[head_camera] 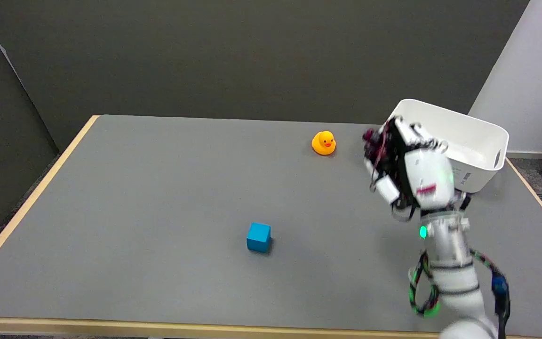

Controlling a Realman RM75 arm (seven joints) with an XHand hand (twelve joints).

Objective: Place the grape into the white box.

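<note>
Head view: right hand (410, 172) raised just left of the white box (480, 141), back toward the camera; a dark purple grape (371, 137) shows at its fingertips, apparently pinched; the box lies to the hand's right, so the carry must run rightward over the rim.

My right arm (454, 268) rises from the lower right, wrist upright. My hand (405, 167) is raised with its white back to the camera, fingers curled in; what they hold is hidden.
</note>
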